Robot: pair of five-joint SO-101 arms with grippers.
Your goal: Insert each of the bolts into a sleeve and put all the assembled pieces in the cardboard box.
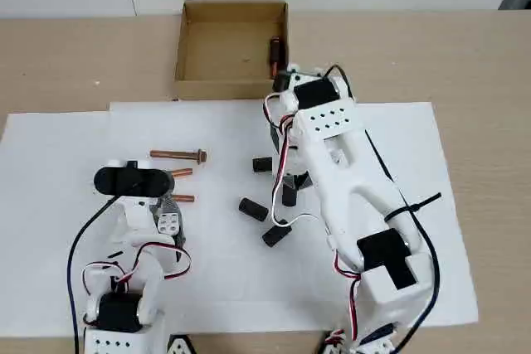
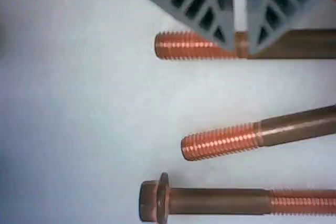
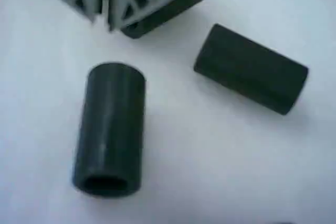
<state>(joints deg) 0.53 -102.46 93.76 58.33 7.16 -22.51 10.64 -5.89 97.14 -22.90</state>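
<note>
Three copper bolts (image 1: pixel 178 155) (image 1: pixel 181 172) (image 1: pixel 182 198) lie on the white paper at the left. My left gripper (image 2: pixel 240 45) hangs just over the nearest bolt (image 2: pixel 194 44), its grey fingers (image 2: pixel 210 9) shut to a narrow slit and not clasping it. Several black sleeves lie mid-table (image 1: pixel 262 164) (image 1: pixel 253 209) (image 1: pixel 277 235). My right gripper (image 3: pixel 105 3) is shut, its tips right beside one sleeve (image 3: pixel 168 3), with two more sleeves (image 3: pixel 110 129) (image 3: pixel 251 68) lying close by. The cardboard box (image 1: pixel 191 47) at the back holds one assembled piece (image 1: pixel 275 55) against its right wall.
The white paper sheet (image 1: pixel 83 147) covers most of the table in front of the box. The right arm (image 1: pixel 340 163) stretches from the front right toward the middle. The left arm's base (image 1: pixel 120 304) sits at the front left.
</note>
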